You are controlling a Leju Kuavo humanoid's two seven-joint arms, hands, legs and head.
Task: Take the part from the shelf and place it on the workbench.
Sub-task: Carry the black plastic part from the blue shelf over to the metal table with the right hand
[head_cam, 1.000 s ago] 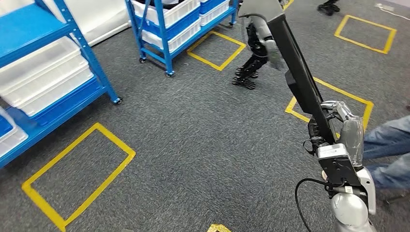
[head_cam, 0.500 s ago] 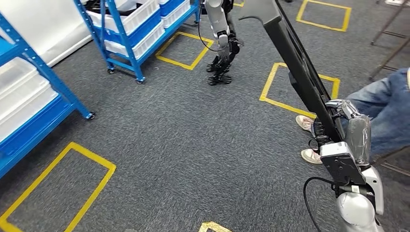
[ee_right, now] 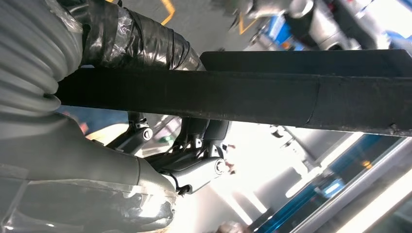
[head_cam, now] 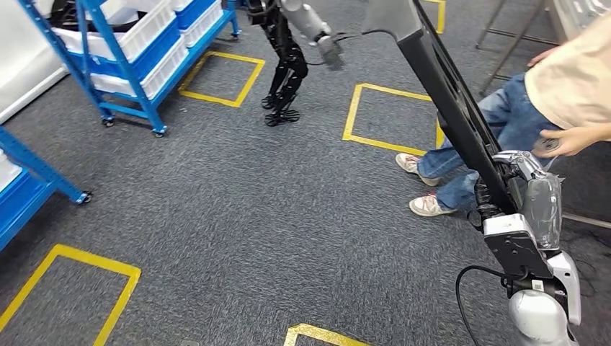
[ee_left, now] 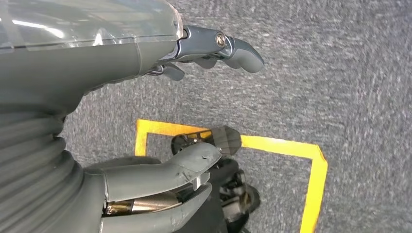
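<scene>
The part is a long black flat bar [head_cam: 448, 104] with a grey end at the top of the head view. My right hand [head_cam: 524, 193] grips its lower end at the right side, and the bar slants up and away over the carpet. The right wrist view shows the same bar [ee_right: 291, 99] lying across the picture, with my right hand's fingers [ee_right: 197, 162] curled around it. My left hand [ee_left: 97, 63] hangs above the grey carpet, thumb and fingers apart, holding nothing.
A blue shelf [head_cam: 122, 50] with white bins stands at the back left, and another blue shelf's foot [head_cam: 39, 169] is at the left edge. Another robot [head_cam: 288, 50] stands ahead. A person in jeans [head_cam: 504, 122] stands close on the right. Yellow tape squares [head_cam: 393, 115] mark the carpet.
The whole picture has slid left, so the camera has turned right. The shelves have drifted toward the left edge and the person now shows more fully. The bar stays in my right hand.
</scene>
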